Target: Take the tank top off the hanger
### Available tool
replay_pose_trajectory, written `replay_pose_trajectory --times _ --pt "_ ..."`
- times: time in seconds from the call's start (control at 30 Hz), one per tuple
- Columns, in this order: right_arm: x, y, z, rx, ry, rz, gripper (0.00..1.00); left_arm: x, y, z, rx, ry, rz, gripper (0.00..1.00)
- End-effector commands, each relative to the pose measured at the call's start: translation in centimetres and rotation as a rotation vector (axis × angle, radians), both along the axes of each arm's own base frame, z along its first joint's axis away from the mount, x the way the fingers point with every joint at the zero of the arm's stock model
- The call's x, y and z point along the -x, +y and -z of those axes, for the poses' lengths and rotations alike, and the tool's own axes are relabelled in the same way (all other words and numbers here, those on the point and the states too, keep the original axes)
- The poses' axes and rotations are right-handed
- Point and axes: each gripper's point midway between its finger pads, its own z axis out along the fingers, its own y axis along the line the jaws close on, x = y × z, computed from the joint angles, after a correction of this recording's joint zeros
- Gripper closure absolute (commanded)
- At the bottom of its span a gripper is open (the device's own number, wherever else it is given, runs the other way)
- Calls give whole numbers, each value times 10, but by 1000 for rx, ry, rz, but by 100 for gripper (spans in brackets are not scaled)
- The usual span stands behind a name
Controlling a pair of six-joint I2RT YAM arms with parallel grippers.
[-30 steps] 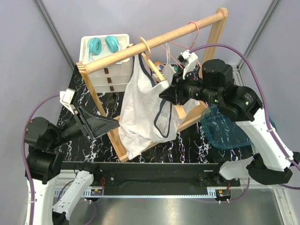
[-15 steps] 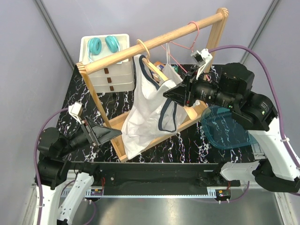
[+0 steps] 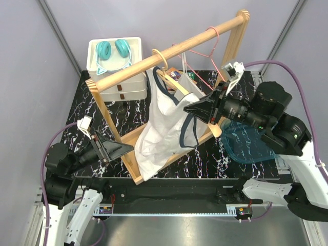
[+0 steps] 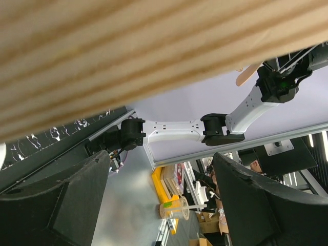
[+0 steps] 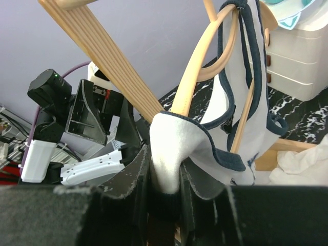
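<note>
A white tank top point(image 3: 165, 125) with navy trim hangs on a wooden hanger point(image 3: 172, 80) hooked over the wooden rail point(image 3: 169, 51) of a rack. My right gripper point(image 3: 190, 109) is shut on the top's right shoulder strap and holds it out to the right. In the right wrist view the white fabric point(image 5: 168, 154) is pinched between the jaws, beside the hanger arm point(image 5: 197, 69). My left gripper point(image 3: 125, 148) is open and empty, low at the left by the rack's front post. In the left wrist view a blurred wooden bar point(image 4: 128, 51) fills the top.
A white drawer unit point(image 3: 120, 84) with teal headphones point(image 3: 114, 49) stands at the back left. A blue tray point(image 3: 246, 143) lies at the right under my right arm. A pink wire hanger point(image 3: 207, 48) hangs on the rail. More white cloth hangs on the rack behind the top.
My right gripper has pulled the strap to the right, stretching the top sideways along the hanger. My left arm has dropped lower.
</note>
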Motion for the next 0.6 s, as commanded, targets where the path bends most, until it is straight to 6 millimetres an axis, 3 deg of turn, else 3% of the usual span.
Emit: replay_pose_trajectory --times 0.0,0.23,0.4,0.57 --pt "1 19 -63 -189 -127 -71 100 2 0 -16 12 -49 6 14" --pt "7 26 -89 -273 -157 -126 100 0 3 -27 35 -47 -30 16" --pt "21 17 -104 -319 -171 -154 100 -29 14 -32 40 -39 -191 31" --pt "32 4 -111 -346 -190 -151 100 -63 15 -18 -8 21 -252 44"
